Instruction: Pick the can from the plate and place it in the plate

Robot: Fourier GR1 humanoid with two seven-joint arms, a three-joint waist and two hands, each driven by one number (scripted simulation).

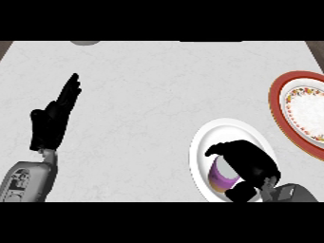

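A can (223,177) with a purple and pale label lies on a plain white plate (224,130) at the lower right. My right hand (252,163) sits over the can, fingers and thumb curled round it and covering most of it. A second plate (283,90) with a red rim and a flowered band lies at the far right edge, with nothing on it. My left hand (54,116) rests open at the left, fingers straight and pointing up, well away from both plates.
The pale marble counter (150,95) spreads between the hands. A grey round object (86,42) peeks in at the top edge. Dark wood shows at the upper corners beyond the counter.
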